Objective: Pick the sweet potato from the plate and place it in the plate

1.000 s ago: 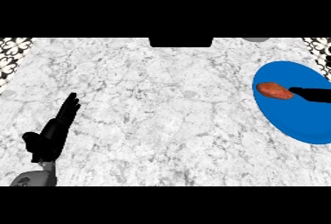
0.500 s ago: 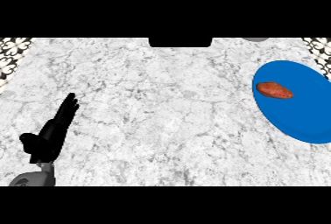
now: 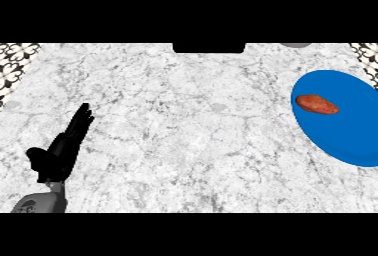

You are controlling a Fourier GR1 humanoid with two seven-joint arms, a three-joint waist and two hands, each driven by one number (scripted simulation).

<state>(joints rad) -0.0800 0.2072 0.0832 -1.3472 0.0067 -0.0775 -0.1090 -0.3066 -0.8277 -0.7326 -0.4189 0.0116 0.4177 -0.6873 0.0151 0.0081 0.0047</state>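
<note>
A reddish-brown sweet potato (image 3: 317, 104) lies on the upper left part of a large blue plate (image 3: 347, 137) at the right edge of the marble counter. Nothing touches the sweet potato. My left hand (image 3: 60, 150) rests open at the lower left, fingers straight and pointing up, far from the plate. My right hand shows nowhere in the head view.
A dark rectangular opening (image 3: 208, 47) sits at the counter's far edge, and a small grey object (image 3: 297, 45) peeks in at the top right. Patterned wall tiles (image 3: 15, 62) line the upper left corner.
My right hand, whose fingers were at the sweet potato a second ago, has pulled back out of the view to the right. The sweet potato stays on the plate.
</note>
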